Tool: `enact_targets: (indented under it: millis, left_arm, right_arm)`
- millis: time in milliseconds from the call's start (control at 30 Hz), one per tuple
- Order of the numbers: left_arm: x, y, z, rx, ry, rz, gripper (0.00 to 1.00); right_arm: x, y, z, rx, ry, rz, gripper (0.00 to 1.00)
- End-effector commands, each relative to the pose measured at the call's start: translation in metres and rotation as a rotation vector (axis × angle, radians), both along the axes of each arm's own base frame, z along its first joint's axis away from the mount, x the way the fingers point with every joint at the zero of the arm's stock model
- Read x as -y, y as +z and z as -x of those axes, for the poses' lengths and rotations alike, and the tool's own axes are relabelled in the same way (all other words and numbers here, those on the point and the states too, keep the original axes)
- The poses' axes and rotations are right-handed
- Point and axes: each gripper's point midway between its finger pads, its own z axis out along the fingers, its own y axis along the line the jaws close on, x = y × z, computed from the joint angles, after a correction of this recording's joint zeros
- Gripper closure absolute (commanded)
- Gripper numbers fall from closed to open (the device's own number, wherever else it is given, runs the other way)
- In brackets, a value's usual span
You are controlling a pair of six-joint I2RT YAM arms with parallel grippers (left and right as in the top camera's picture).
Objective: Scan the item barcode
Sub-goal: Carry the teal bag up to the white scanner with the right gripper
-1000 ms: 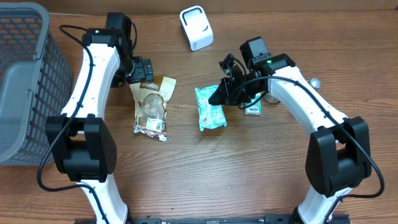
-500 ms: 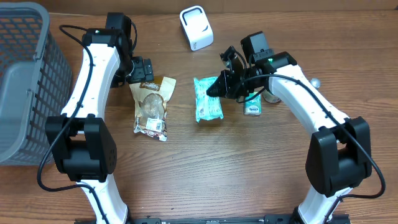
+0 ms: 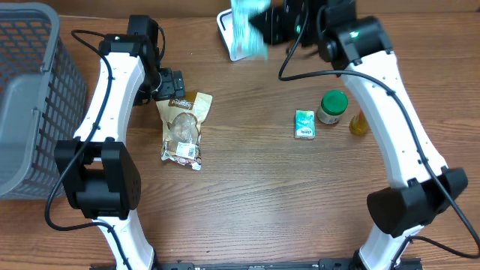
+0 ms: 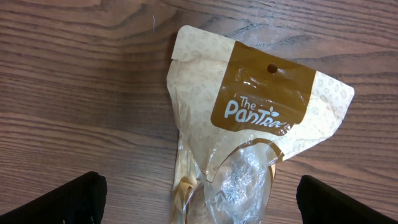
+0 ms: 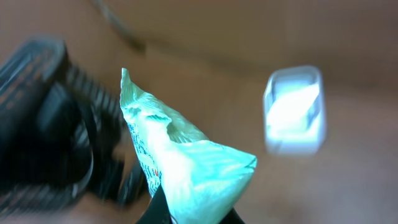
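A teal packet [image 3: 246, 28] hangs high above the table's back edge, blurred, with my right gripper [image 3: 260, 30] shut on its lower end. In the right wrist view the teal packet [image 5: 186, 162] rises from between the dark fingers of that gripper [image 5: 194, 215], and the white scanner [image 5: 293, 112] lies beyond it on the wood. From overhead the scanner [image 3: 227, 30] is partly covered by the packet. My left gripper [image 3: 171, 84] stands open over the top of a tan and brown snack pouch [image 3: 182, 127]. That pouch [image 4: 249, 124] lies flat below its two fingers [image 4: 53, 200].
A grey mesh basket [image 3: 30, 97] fills the left side. Right of centre stand a green-lidded jar [image 3: 332, 107], a small teal box [image 3: 304, 124] and an amber bottle [image 3: 359, 122], all beside the raised right arm.
My right arm has lifted the teal packet off the table and carried it up and back, over the white scanner. The left arm and the snack pouch have not moved.
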Motion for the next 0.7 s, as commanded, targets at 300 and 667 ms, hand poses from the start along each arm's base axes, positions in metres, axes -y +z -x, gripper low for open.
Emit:
enact_targets:
  millis: [300,667]
  left_arm:
    - [0.0,0.004,-0.003,0.011,-0.016,-0.01,0.01]
    - [0.0,0.004,-0.004,0.015,-0.016,-0.01,0.01]
  right_arm:
    - [-0.001,0.054,-0.056,0.608,-0.12,0.522,0.96]
    - [-0.037,-0.029,-0.106,0.69,-0.009,0.753,0.96]
